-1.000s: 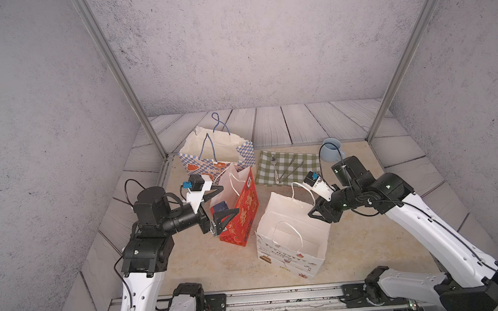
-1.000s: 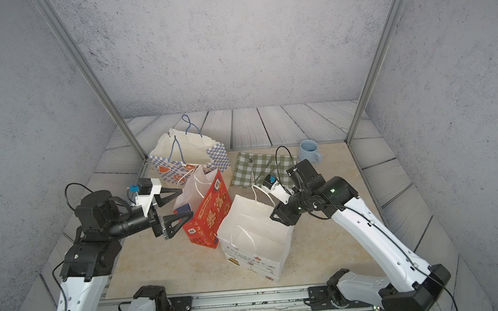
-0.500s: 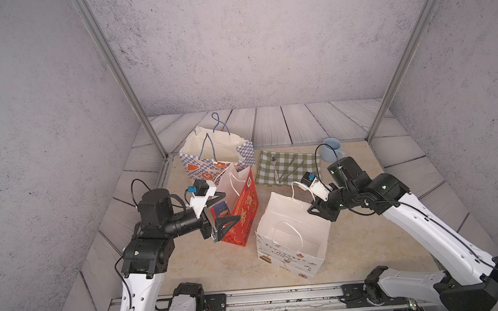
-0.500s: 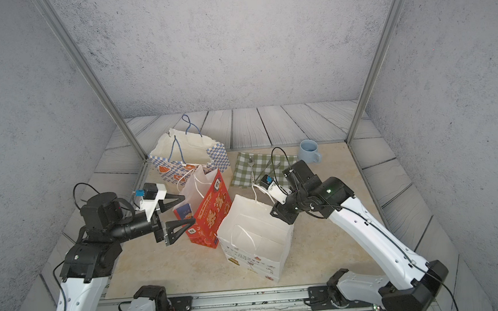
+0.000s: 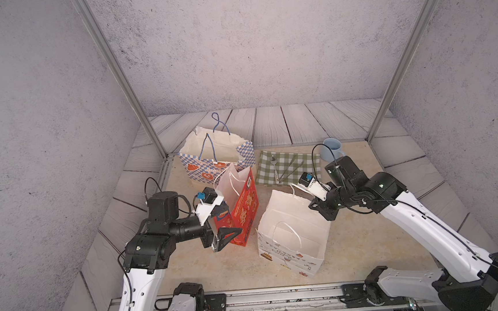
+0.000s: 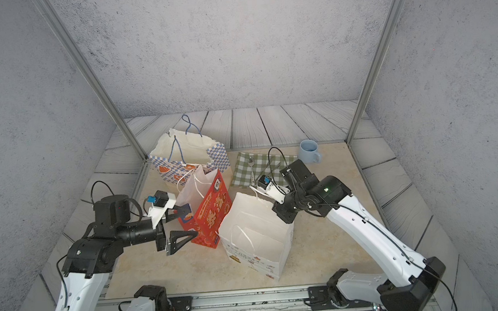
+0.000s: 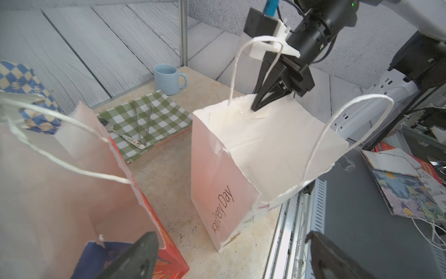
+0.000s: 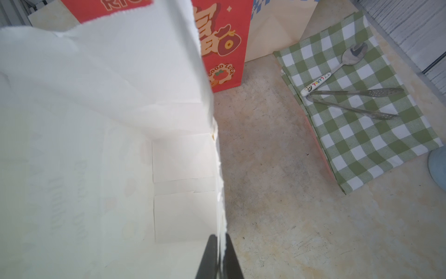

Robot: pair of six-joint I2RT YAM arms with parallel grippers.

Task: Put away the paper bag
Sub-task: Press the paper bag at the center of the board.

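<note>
- Three bags: white bag, red bag, checked bag
- One mug, one spoon, one tongs, one cloth
- Jaws: right gripper clamped on white bag's rim; left gripper wide apart

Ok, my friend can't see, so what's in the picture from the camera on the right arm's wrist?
The right gripper, shut, pinches the top edge of an open white paper bag, whose inside fills most of the picture. Behind it stands a red bag, and nearby a spoon and tongs lie on a green checked cloth.
</note>
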